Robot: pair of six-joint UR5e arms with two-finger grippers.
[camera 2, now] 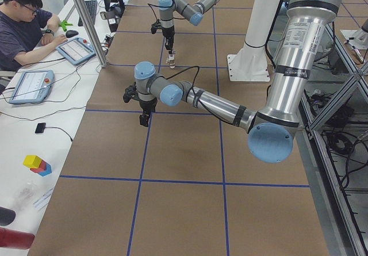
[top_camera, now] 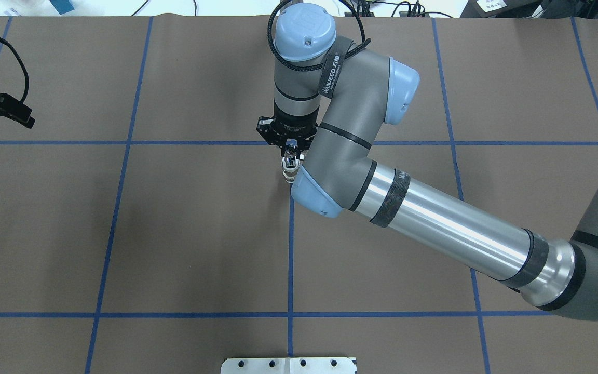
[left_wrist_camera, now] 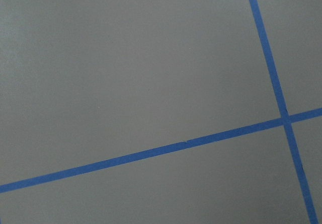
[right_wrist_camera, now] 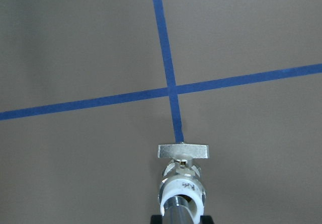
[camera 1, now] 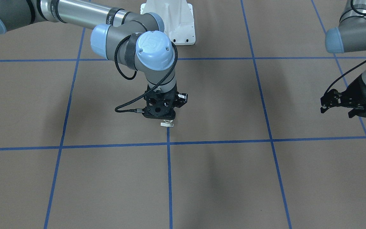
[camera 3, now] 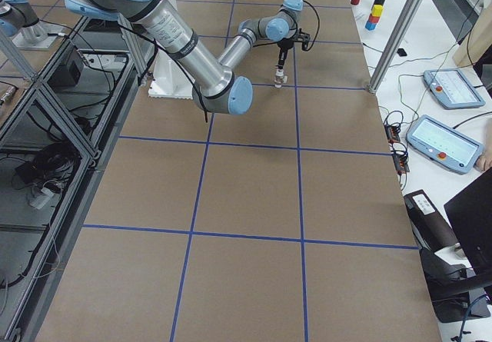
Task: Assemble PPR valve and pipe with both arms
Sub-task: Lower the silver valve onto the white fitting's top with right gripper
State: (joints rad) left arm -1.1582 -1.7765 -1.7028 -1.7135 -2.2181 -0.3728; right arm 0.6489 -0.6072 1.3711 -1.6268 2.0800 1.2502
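The PPR valve (right_wrist_camera: 182, 182) stands upright on the brown table by a blue tape crossing, its white ring on top and its flat tab (camera 1: 167, 124) at the base. The chrome pipe (right_wrist_camera: 181, 208) sits in the white ring. My right gripper (camera 1: 168, 119) points straight down over it and is shut on the pipe (top_camera: 291, 164); the valve (top_camera: 289, 178) shows just below it. My left gripper (camera 1: 337, 108) hangs off to the side, away from the parts, open and empty. Its wrist view shows only table and tape.
The white pedestal (camera 1: 173, 19) stands behind the right arm. A person sits at a side desk (camera 2: 26, 23) with tablets beyond the table's far edge. Blue tape lines (top_camera: 290, 249) mark a grid on the brown table.
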